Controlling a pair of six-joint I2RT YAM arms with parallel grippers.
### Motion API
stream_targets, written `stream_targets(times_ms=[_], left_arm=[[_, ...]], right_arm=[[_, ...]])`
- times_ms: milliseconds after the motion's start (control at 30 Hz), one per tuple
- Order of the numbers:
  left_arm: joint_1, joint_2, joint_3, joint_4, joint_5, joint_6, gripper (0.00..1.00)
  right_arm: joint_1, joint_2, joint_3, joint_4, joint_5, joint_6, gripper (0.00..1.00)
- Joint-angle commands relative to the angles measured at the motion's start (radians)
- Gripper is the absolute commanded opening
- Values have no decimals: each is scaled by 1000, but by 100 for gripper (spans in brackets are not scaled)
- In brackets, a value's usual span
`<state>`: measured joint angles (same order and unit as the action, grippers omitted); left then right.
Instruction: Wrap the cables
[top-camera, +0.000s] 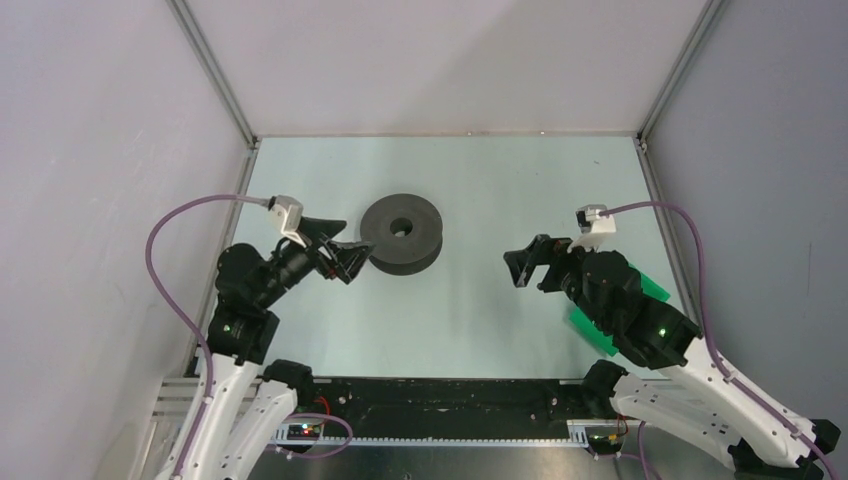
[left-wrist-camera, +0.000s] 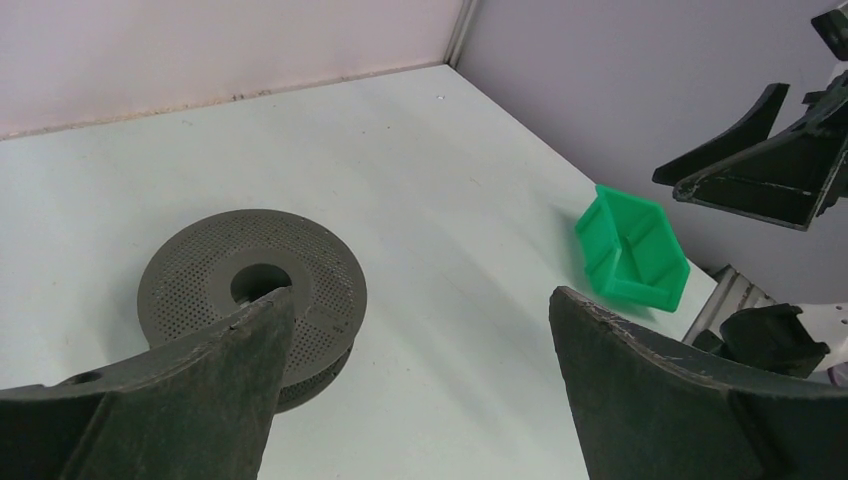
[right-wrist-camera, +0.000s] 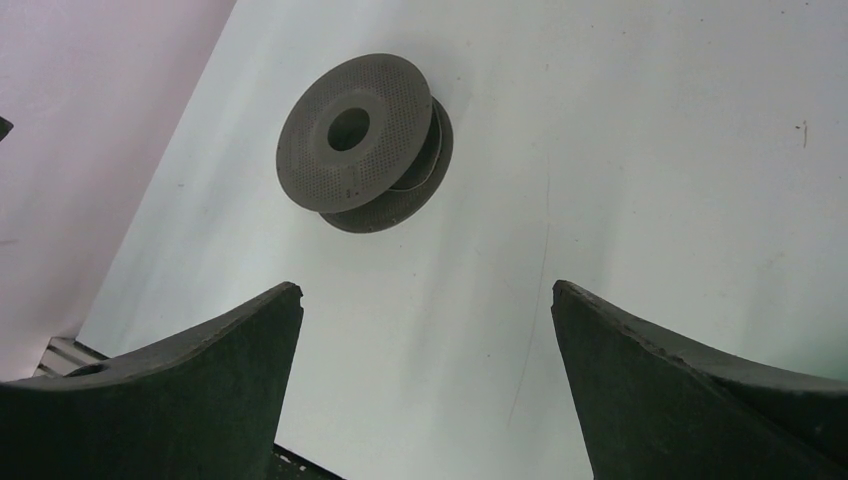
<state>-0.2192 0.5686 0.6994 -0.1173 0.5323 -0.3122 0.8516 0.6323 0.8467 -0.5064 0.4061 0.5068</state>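
The big dark grey round spool lies flat on the pale table, left of centre. It also shows in the left wrist view and the right wrist view. A hair-thin dark scratch shows on the table in the right wrist view, running toward the near edge just inside my right finger. I cannot make it out in the top view. My left gripper is open and empty, just left of the spool. My right gripper is open and empty, well right of the spool.
A green plastic bin sits at the right side of the table, partly under my right arm; it also shows in the left wrist view. Walls and metal frame posts close in the table on three sides. Purple arm cords loop beside both arms.
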Motion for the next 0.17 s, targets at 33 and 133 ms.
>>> stream_targets(times_ms=[33, 133], left_arm=[[7, -18, -9, 11, 26, 24, 100], [10, -23, -9, 11, 19, 24, 100]], right_arm=[[4, -16, 37, 24, 2, 26, 99], [4, -16, 37, 22, 0, 31, 100]])
